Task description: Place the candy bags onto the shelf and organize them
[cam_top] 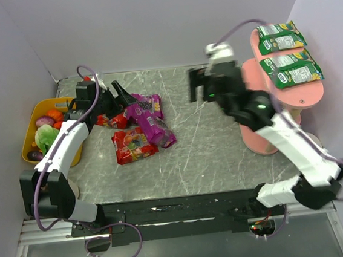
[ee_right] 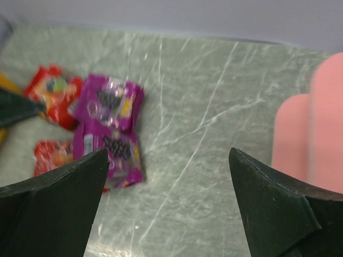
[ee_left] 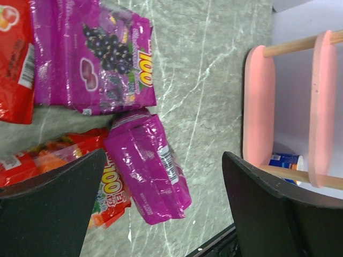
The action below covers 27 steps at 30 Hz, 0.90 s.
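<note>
The table (cam_top: 211,161) had a grey-green, stone-look top streaked with thin white veins. Plain pale panels closed it in on three sides: a back wall (cam_top: 149,21), a left wall (cam_top: 1,66) and a right wall (cam_top: 334,21), all with a faint lilac cast. The light was soft and even, throwing only weak shadows. Along the near edge ran a silvery metal rail (cam_top: 48,233), and below it lay a smooth grey surface (cam_top: 190,254).

The left arm reaches toward the far left, the left gripper (cam_top: 115,100) well above the table with its jaws spread wide and empty, while the right arm bends toward the far middle, the right gripper (cam_top: 199,86) raised, jaws likewise parted.
</note>
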{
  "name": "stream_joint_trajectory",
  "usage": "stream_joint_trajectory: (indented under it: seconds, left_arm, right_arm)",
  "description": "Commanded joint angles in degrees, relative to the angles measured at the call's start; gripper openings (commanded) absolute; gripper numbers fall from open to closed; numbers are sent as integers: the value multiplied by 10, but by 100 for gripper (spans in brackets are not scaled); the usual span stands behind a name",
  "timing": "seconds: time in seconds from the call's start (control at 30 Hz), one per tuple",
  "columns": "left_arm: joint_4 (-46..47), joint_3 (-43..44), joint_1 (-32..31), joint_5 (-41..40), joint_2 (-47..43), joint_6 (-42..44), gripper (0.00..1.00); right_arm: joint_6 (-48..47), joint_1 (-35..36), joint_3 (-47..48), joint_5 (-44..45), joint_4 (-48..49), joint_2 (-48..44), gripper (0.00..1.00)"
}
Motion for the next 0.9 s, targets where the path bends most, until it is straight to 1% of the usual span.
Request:
stream_joint_trajectory:
  seconds: [0.0,0.1,0.2,0.27,0.33,0.37,0.4,0.5,0.53,0.57,0.63,0.7,0.8,0.83,0.87]
  left_arm:
    - [-17,13,1,-23,-27,17,96]
    - [-28,25,1,-34,-33,20,96]
    - [-41,35,1,-49,-42,22,96]
    - [-42,32,0,-68,-57,22,96]
    - [-43,24,1,-82,-76,23,96]
    - [-43,21,0,-101,-82,22,96]
    - [-44,18,1,-109,-90,22,96]
    - [-47,9,1,-143,-119,20,96]
    - [-48,5,1,-150,-132,19,96]
    - [-49,2,0,-159,-140,17,96]
    - [-50,-6,1,-190,-163,11,96]
    - [-49,-12,1,-220,-180,6,96]
    - [-43,-23,1,-226,-216,2,96]
    - [-40,-29,1,-247,-234,0,96]
    - [-34,-32,0,-251,-242,0,96]
  right_arm:
    - [-18,100,14,138,15,78,100]
    - [-11,129,27,146,8,127,100]
    - [3,133,45,130,-18,167,100]
    - [-1,133,45,116,-17,178,100]
    - [-14,133,23,83,3,178,100]
    - [-26,132,13,70,14,175,100]
    - [-31,130,-2,38,27,175,100]
    - [-37,125,-13,-2,30,186,100]
    - [-42,125,-14,-37,33,191,100]
    - [-55,125,-17,-53,36,202,100]
    - [-55,125,-16,-89,40,214,100]
    - [-55,125,-12,-104,43,235,100]
    - [-48,126,12,-130,36,271,100]
    - [-46,126,17,-134,35,279,100]
    - [-46,126,23,-147,34,296,100]
